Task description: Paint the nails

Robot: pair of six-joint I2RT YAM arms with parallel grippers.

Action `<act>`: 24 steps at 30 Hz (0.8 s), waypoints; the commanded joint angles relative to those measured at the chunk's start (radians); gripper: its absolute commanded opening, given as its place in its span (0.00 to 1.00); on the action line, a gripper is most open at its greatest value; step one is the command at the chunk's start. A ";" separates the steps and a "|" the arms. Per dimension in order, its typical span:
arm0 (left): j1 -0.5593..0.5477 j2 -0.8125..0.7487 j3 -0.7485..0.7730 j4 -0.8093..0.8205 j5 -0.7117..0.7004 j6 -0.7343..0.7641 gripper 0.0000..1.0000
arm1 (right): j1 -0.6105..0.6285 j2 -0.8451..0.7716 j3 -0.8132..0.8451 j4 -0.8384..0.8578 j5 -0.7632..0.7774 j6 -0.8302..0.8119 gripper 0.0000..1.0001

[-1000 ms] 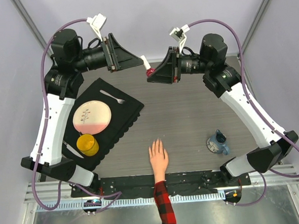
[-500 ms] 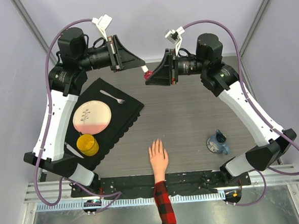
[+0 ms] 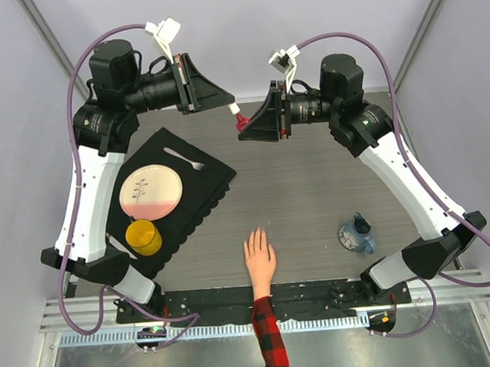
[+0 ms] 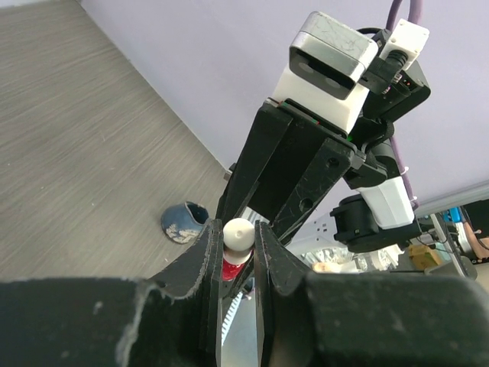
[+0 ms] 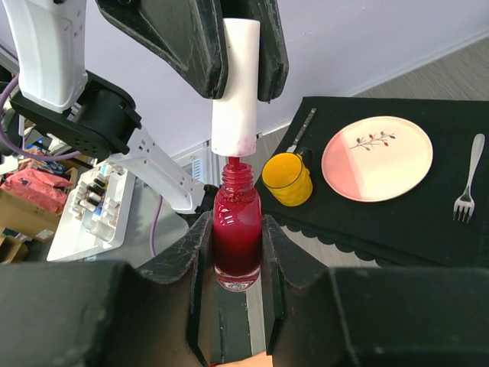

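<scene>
High over the table's far side, my right gripper (image 3: 245,124) (image 5: 235,226) is shut on a small red polish bottle (image 5: 236,229) (image 3: 242,123), holding it upright. My left gripper (image 3: 230,109) (image 4: 238,234) is shut on the bottle's white cap (image 4: 238,231) (image 5: 235,84). The cap stands just clear of the bottle's neck, with a short red stem showing between them. The pale hand (image 3: 259,257) with the plaid sleeve (image 3: 270,344) lies flat at the table's near edge, fingers pointing away. Both grippers are far from it. Its nails are too small to make out.
A black placemat (image 3: 208,186) at the left carries a pink-and-white plate (image 3: 151,192), a fork (image 3: 184,159), a yellow cup (image 3: 142,237) and a knife (image 3: 120,243). A blue mug (image 3: 358,236) lies on the right of the table.
My left gripper has moved in onto the white cap and closed on it. The right gripper, still gripping the bottle, has hardly moved.
</scene>
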 commanded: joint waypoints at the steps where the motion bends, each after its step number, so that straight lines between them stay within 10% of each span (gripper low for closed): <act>1: -0.003 0.004 0.032 -0.006 0.021 0.006 0.00 | 0.003 0.000 0.040 -0.003 0.034 -0.026 0.01; 24: -0.003 -0.006 0.028 0.025 0.003 -0.004 0.00 | 0.006 -0.026 0.002 0.025 0.036 -0.015 0.01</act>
